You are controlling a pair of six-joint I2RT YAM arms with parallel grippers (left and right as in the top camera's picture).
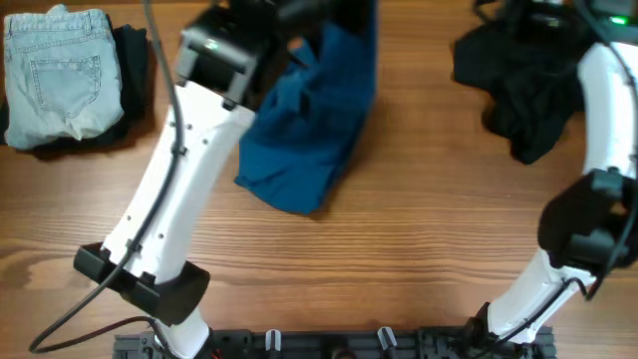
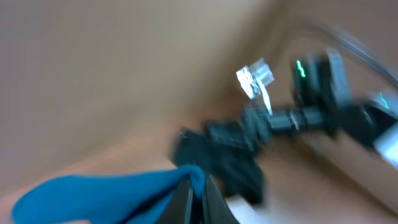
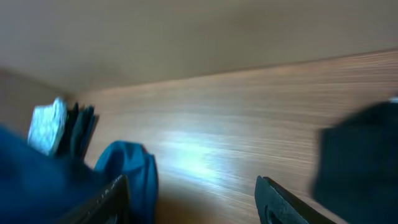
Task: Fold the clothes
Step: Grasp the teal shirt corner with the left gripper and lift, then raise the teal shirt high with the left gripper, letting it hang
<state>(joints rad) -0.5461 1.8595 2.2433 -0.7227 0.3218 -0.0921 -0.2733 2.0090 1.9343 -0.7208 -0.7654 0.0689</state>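
A blue garment [image 1: 311, 120] hangs from the top middle of the table down onto the wood, its lower part bunched on the surface. My left gripper [image 2: 198, 198] is shut on an upper edge of that blue cloth [image 2: 106, 196] and holds it lifted; in the overhead view the jaws are out of the picture, past the top edge. My right gripper [image 3: 189, 199] is open and empty above bare wood, with the blue garment [image 3: 127, 174] by its left finger. Its jaws are at the top edge of the overhead view.
Folded light-blue jeans [image 1: 55, 70] lie on dark folded clothes at the far left. A pile of black clothes [image 1: 518, 75] lies at the far right; it also shows in the left wrist view [image 2: 230, 155] and the right wrist view [image 3: 364, 155].
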